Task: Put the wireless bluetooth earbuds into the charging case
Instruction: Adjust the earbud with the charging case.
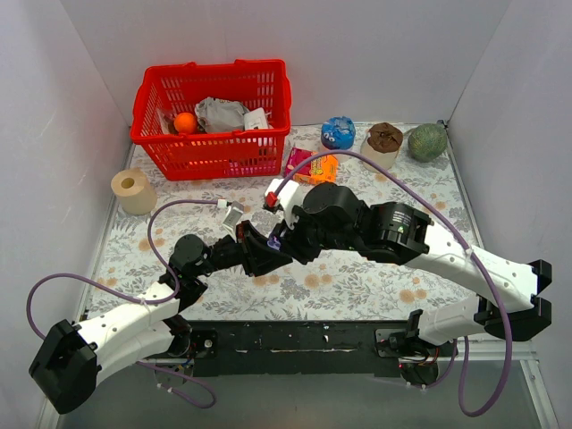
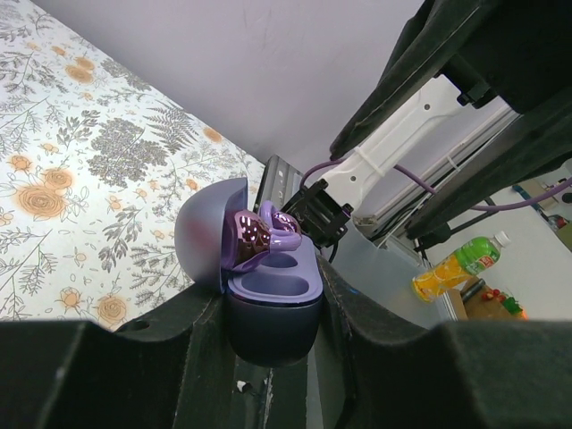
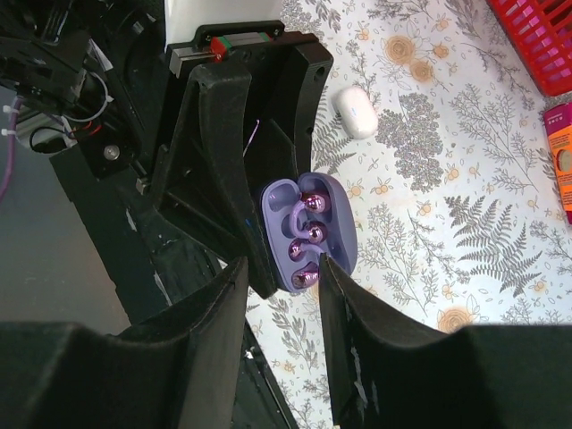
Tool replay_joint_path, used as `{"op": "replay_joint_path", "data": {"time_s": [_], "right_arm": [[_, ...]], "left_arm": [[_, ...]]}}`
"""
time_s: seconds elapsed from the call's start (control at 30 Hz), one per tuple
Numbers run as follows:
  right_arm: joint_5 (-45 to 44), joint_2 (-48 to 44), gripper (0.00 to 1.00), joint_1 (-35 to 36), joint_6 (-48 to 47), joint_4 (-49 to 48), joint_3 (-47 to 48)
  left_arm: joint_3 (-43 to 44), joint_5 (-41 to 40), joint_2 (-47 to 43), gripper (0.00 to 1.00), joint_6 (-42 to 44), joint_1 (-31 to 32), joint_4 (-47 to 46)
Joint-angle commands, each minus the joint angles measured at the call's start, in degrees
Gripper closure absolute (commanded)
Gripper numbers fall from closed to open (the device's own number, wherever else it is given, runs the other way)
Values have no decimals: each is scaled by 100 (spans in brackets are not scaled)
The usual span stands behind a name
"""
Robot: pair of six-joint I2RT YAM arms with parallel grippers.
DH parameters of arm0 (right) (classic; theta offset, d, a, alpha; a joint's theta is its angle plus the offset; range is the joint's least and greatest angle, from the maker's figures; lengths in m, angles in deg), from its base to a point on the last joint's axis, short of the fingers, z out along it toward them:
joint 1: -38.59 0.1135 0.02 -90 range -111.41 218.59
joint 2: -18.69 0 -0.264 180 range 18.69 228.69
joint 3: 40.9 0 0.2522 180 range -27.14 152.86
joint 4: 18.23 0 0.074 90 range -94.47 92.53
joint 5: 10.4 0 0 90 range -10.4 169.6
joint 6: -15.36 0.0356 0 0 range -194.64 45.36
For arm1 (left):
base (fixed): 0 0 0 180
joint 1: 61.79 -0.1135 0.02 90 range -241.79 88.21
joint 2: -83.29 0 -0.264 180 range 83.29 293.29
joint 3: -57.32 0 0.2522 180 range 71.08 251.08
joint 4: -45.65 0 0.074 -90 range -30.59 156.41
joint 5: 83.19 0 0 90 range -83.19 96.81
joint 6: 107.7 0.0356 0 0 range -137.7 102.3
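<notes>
left gripper [image 2: 273, 323]: clamped on the charging case [image 2: 273, 290], one finger on each side of its base
charging case: lid hinged open, base wedged between the left fingers, open face toward the right wrist camera
right gripper [image 3: 284, 268]: fingers apart, nothing pinched; tips straddle the near end of the case
earbuds [image 3: 314, 234]: shiny purple, inside the open case, just ahead of the right fingertips; in left wrist view one stands proud against the lid and the nearer well looks bare; whether any is fully seated: cannot tell
white capsule [image 3: 356, 112]: on the floral table [image 3: 465, 223], beyond the case, well past the right fingertips
</notes>
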Motion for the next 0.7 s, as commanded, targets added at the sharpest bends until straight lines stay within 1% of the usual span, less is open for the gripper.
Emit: {"op": "replay_joint_path", "data": {"time_s": [0.0, 0.33, 0.67], "right_arm": [[73, 50, 56, 50, 9, -290, -40], [-23, 217, 60, 50, -8, -360, -84], [-102, 322, 61, 59, -8, -430, -128]], "left_arm": [[181, 62, -146, 100, 92, -28, -27], [172, 79, -234, 100, 75, -28, -9], [189, 106, -304, 100, 75, -28, 61]]}}
